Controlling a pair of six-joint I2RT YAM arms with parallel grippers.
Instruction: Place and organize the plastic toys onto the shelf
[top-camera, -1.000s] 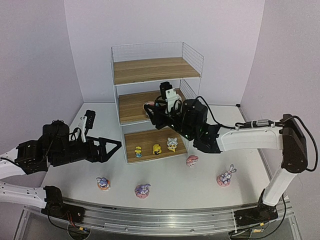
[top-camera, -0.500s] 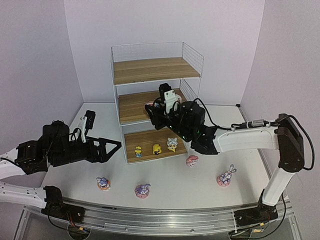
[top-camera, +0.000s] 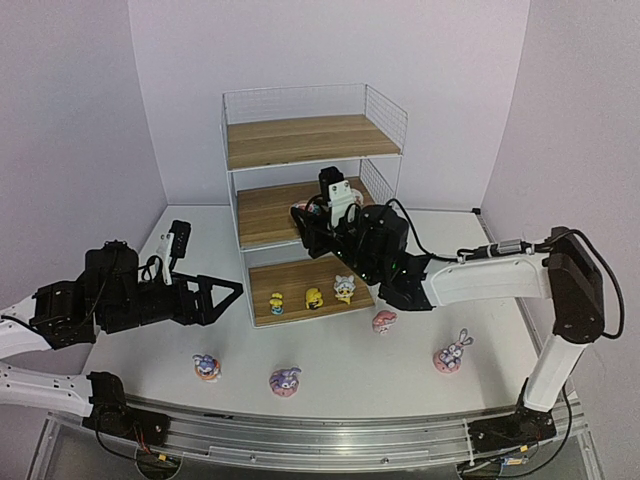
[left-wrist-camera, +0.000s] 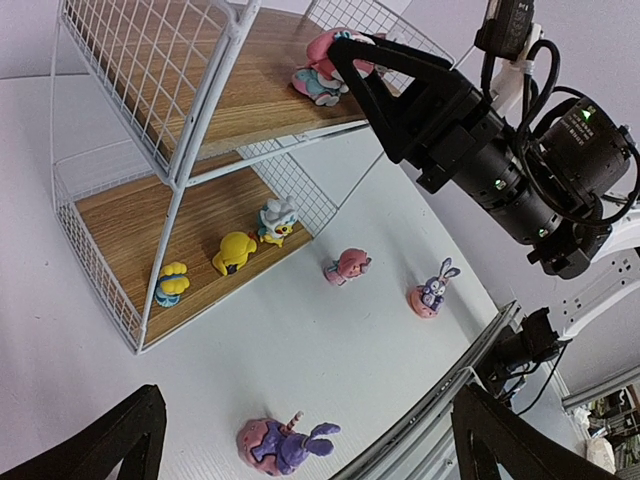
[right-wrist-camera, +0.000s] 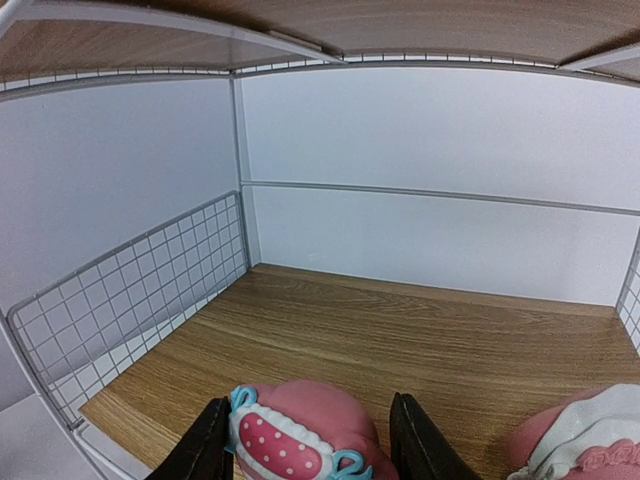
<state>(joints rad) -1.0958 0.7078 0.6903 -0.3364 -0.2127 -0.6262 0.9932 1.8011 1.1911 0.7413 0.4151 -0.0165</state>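
here, pink toy (right-wrist-camera: 292, 432) pinched in right claw (right-wrist-camera: 312, 442), at middle board (right-wrist-camera: 420, 335)

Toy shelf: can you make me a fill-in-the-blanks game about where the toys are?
The bottom board of the shelf holds ___ yellowish toys. The right fingers grip a pink toy at the ___ board. The purple bunnies sit on the ___.
Missing words: three, middle, table.

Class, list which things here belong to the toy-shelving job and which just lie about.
Job: white wire shelf with wood-grain boards; three yellowish figurines; three purple bunny figurines; pink round-headed figurine in the right gripper; pink figurine on the table.
Lying about: silver metal rail.
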